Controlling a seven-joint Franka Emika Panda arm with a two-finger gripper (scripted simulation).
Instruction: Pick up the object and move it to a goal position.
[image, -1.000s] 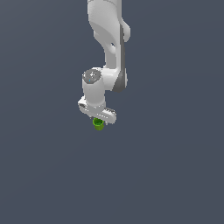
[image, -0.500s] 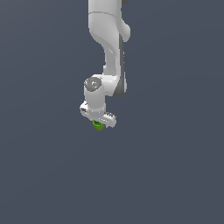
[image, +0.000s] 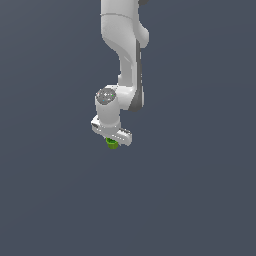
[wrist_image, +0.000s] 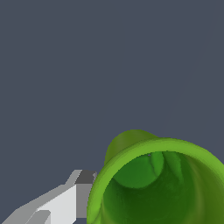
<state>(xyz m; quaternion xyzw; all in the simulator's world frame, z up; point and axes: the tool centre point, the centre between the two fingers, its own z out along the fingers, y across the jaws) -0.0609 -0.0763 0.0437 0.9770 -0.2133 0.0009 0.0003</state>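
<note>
The object, a small bright green cup (image: 112, 145), shows just under the white gripper (image: 112, 140) in the exterior view, partly covered by the hand. In the wrist view the cup (wrist_image: 153, 183) fills the near corner, its darker hollow top facing the camera. One white finger with a dark pad (wrist_image: 83, 192) lies against its rim. The other finger is hidden. The gripper looks shut on the cup. No goal marker shows.
The white arm (image: 125, 45) comes down from the top of the exterior view. Everything around it is plain dark grey ground (image: 200, 190), with no other objects or edges in view.
The hand has dropped a little lower over the green cup, so less of the cup shows beneath it. The cup has stayed in place.
</note>
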